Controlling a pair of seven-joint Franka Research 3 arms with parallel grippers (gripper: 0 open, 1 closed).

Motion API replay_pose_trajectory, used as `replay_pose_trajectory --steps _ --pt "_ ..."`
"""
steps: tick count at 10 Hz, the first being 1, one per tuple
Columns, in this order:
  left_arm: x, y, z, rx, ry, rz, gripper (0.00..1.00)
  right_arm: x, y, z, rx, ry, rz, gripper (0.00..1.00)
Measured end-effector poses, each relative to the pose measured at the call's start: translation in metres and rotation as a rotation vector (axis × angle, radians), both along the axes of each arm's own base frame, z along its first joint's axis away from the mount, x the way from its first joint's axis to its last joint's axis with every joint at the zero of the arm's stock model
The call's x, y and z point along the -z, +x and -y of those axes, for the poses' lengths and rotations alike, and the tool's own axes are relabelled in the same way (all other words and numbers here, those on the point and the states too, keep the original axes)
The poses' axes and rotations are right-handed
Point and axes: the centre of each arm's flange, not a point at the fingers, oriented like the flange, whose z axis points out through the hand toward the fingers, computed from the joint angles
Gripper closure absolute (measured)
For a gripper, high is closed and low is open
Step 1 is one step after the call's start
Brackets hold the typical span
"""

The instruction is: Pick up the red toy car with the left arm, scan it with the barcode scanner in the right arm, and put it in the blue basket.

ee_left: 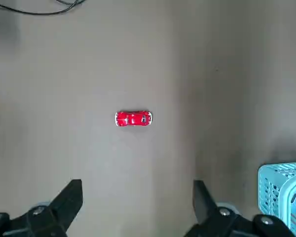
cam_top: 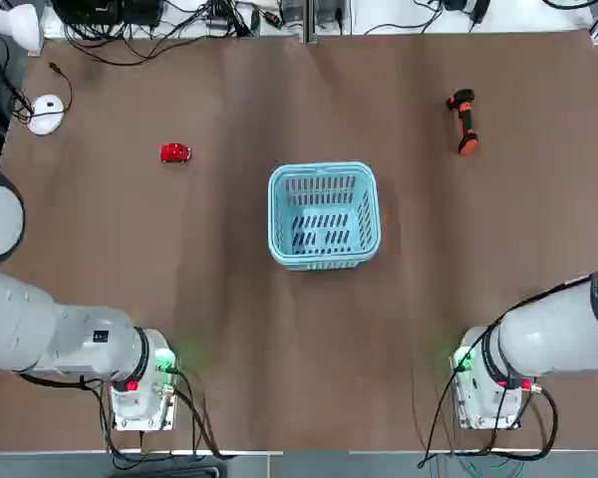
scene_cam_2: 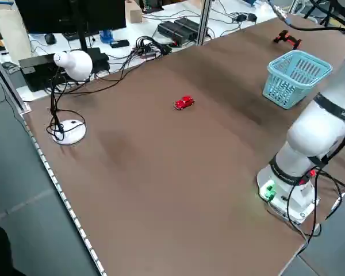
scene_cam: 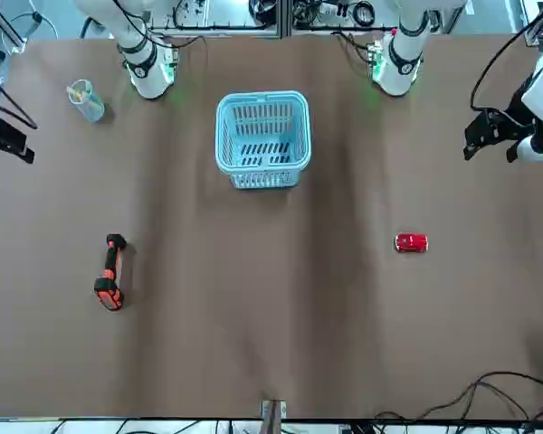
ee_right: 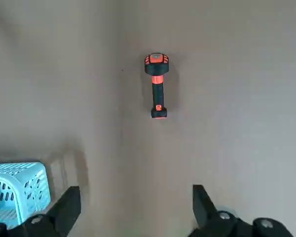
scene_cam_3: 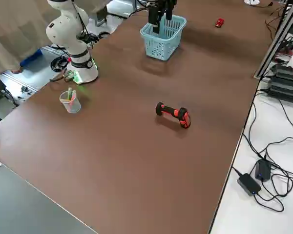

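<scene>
- Brown table (cam_top: 229, 329) spreads under both arms, with cables and equipment along its far edge and a clear cup (scene_cam: 86, 99) holding a few thin items near the right arm's base.
- Blue basket (cam_top: 324, 216) stands upright mid-table with nothing inside; one corner of it shows beside each gripper's view.
- Left gripper (ee_left: 137, 207) hangs above the table with its fingers spread wide and nothing between them.
- Red toy car (ee_left: 133, 119) lies on the bare tabletop ahead of those fingertips, roughly centred on the gap, apart from them and broadside to it.
- Right gripper (ee_right: 136, 210) is likewise spread and empty.
- Barcode scanner (ee_right: 157, 85) lies on its side well ahead of the right fingers, untouched.
</scene>
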Motion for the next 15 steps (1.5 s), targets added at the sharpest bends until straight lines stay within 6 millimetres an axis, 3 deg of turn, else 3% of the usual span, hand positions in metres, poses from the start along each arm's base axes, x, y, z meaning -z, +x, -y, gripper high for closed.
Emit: replay_pose_trajectory --steps 6,8,9,11,15 --pt "0.001 0.001 -0.009 -0.026 0.0 -0.002 0.01 0.005 0.002 -0.001 -0.002 0.001 -0.01 0.0" --pt "0.013 0.003 -0.026 -0.093 0.001 -0.029 0.04 0.016 0.006 -0.003 -0.006 0.001 -0.019 0.0" --pt "0.028 0.004 -0.034 -0.135 0.002 -0.051 0.04 0.024 0.01 -0.004 -0.006 0.001 -0.014 0.0" --pt "0.061 0.008 -0.051 -0.315 -0.003 -0.048 0.06 0.061 0.023 -0.006 -0.005 0.0 0.003 0.0" --pt "0.126 0.002 -0.061 -0.832 -0.016 -0.055 0.05 0.182 0.056 -0.021 -0.021 -0.015 -0.015 0.0"
